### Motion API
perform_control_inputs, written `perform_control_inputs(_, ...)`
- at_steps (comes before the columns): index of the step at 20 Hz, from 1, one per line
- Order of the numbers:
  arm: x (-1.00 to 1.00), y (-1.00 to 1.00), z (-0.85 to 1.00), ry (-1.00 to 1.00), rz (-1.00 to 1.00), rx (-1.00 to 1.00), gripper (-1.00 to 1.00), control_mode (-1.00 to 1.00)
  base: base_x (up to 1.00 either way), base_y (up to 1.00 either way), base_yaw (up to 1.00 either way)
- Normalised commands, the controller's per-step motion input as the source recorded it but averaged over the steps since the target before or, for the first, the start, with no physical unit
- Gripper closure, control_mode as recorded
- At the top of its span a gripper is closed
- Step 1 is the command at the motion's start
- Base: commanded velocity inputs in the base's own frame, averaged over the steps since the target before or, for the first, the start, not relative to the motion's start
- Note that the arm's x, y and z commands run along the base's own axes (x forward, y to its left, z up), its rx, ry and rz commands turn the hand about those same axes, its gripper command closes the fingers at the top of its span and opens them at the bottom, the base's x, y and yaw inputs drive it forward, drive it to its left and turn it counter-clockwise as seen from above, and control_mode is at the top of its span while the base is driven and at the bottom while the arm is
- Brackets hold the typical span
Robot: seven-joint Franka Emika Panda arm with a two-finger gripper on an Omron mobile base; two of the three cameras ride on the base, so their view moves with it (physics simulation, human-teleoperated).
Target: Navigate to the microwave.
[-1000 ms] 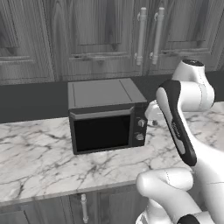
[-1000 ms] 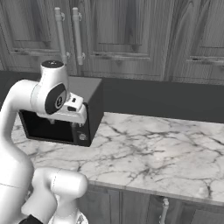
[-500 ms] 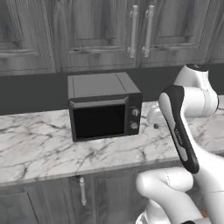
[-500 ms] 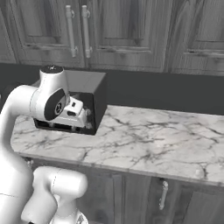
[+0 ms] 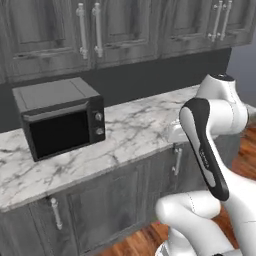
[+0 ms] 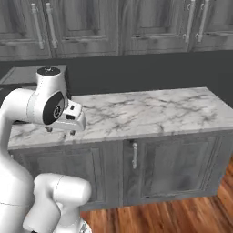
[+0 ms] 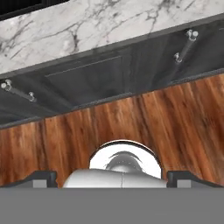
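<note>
The wide built-in microwave with the black glass door is out of view. A small dark-grey countertop box with two round knobs (image 5: 60, 120) stands on the marble counter (image 5: 135, 125) at the left; its grey top (image 6: 25, 74) peeks out behind my arm. My gripper (image 6: 60, 131) hangs in front of the counter edge, pointing down. In the hand view the gripper (image 7: 113, 177) is open, its dark fingertips (image 7: 41, 177) far apart, holding nothing, above the wooden floor (image 7: 131, 118).
Dark lower cabinets with bar handles (image 6: 134, 154) run under the marble counter (image 6: 145, 107), which ends at the right (image 6: 218, 107). Upper cabinets (image 5: 90, 30) line the wall above. Wooden floor (image 6: 173, 214) lies in front of the cabinets.
The whole picture has shifted: the base has turned right and backed off, so the knobbed box slid left, the counter's right end and floor came into view. The gripper stays open.
</note>
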Motion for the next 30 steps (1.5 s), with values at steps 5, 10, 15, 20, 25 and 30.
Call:
perform_control_inputs(5,0.00,0.00,0.00,0.00,0.00,0.00,-1.00,1.00,0.00,-0.09,-0.88)
perform_control_inputs(10,0.00,0.00,0.00,0.00,0.00,0.00,-1.00,1.00,0.00,-0.06,-0.94)
perform_control_inputs(15,0.00,0.00,0.00,0.00,0.00,0.00,-1.00,1.00,0.00,0.00,-0.99)
perform_control_inputs(20,0.00,0.00,0.00,0.00,0.00,0.00,-1.00,1.00,0.04,0.20,-0.90)
perform_control_inputs(25,0.00,0.00,0.00,0.00,0.00,0.00,-1.00,1.00,0.81,0.51,-0.63)
perform_control_inputs(30,0.00,0.00,0.00,0.00,0.00,0.00,-1.00,1.00,0.85,0.35,-0.63)
